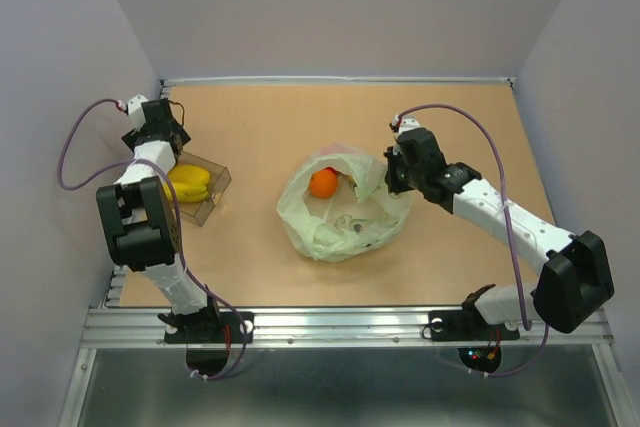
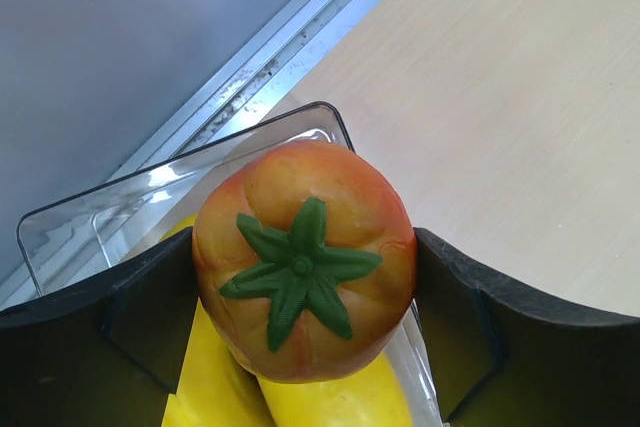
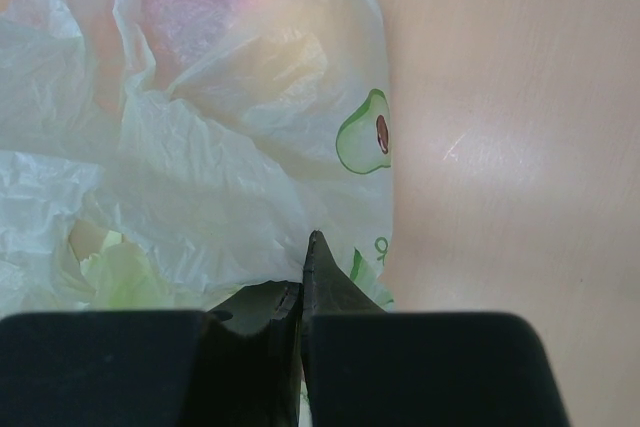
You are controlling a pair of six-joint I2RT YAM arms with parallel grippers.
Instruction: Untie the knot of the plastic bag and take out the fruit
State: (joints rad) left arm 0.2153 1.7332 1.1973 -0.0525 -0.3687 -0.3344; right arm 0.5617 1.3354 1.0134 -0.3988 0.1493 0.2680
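The left gripper [image 2: 310, 337] held a round orange fruit with a green leafy top [image 2: 300, 217], its fingers spread wide against the fruit's sides, above a clear rigid plastic box [image 1: 218, 185] at the left of the light wooden table [image 1: 270, 127]; a yellow banana [image 1: 190, 183] lay in that box; the right gripper [image 3: 303, 282] was pinched tight on the right edge of the thin crinkled pale green plastic bag [image 1: 345, 232], which lay mid-table with its mouth open; another orange fruit [image 1: 322, 183] sat inside it.

Box [image 1: 203, 213] w/ banana [image 1: 190, 184] L of plastic bag [image 1: 340, 232]; fruit [image 1: 322, 183] inside it.
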